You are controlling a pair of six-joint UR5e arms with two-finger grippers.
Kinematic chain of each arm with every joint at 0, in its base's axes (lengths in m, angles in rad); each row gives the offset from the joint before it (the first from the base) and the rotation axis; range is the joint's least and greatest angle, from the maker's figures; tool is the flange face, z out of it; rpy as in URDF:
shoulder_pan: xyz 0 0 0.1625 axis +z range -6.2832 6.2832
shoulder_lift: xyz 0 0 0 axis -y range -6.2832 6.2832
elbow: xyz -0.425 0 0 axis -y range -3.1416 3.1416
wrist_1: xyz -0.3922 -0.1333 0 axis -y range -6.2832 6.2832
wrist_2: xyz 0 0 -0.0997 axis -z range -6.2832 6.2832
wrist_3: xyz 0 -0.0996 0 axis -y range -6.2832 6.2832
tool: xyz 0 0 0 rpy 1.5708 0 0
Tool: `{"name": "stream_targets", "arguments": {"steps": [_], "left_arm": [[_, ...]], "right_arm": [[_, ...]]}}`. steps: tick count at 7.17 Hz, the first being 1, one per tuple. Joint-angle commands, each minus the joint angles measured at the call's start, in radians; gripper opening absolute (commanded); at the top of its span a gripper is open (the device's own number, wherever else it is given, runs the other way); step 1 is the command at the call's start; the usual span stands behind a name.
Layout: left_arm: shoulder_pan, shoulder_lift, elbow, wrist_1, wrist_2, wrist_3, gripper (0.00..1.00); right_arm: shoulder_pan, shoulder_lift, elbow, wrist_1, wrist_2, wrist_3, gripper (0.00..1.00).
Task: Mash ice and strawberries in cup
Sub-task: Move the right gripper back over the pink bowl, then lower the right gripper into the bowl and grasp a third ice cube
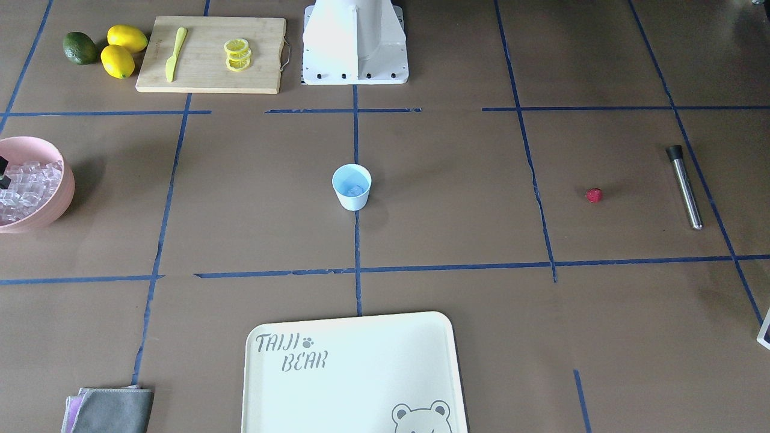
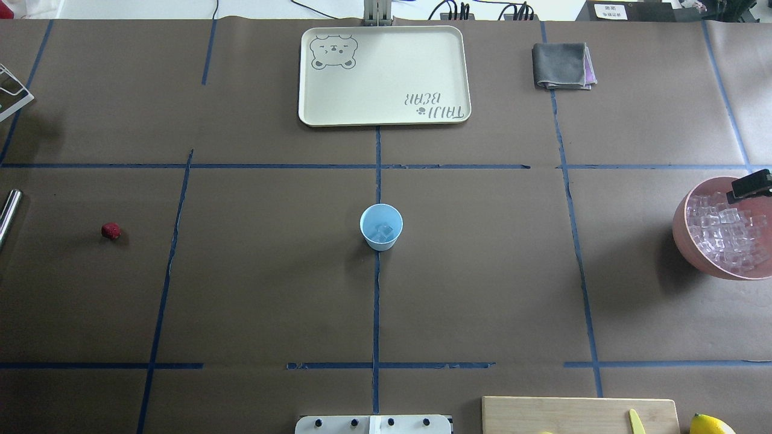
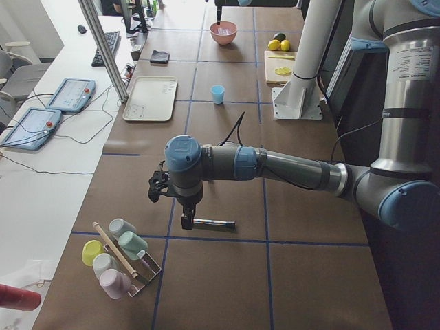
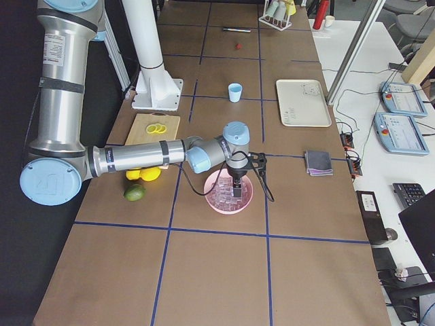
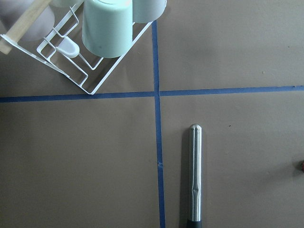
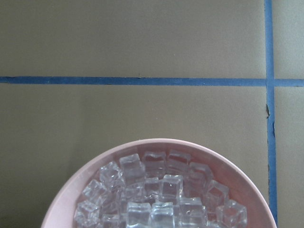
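Ice (image 2: 383, 231) lay in the cup (image 2: 381, 218), the strawberry (image 2: 111, 230) well apart. The right tool (image 2: 739, 191) hung over the pink bowl (image 2: 684, 232), the left tool (image 3: 186, 220) by the muddler (image 3: 214, 224); the right was open, but whether the left was, I could not tell.

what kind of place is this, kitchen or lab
Probably a robotics lab staged for drink prep: a paper-covered table gridded with blue tape, a robot arm reaching over it, and teach pendants on the side desk.
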Motion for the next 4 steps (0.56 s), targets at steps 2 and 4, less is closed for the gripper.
{"name": "stream_targets", "arguments": {"steps": [2,4], "left_arm": [[0.001,0.001,-0.001,0.0,0.0,-0.002,1.0],[0.001,0.001,-0.003,-0.002,0.0,-0.002,1.0]], "right_arm": [[-0.068,0.001,-0.035,0.006,-0.004,0.058,0.98],[-0.077,0.0,-0.036,-0.017,-0.007,0.058,0.82]]}}
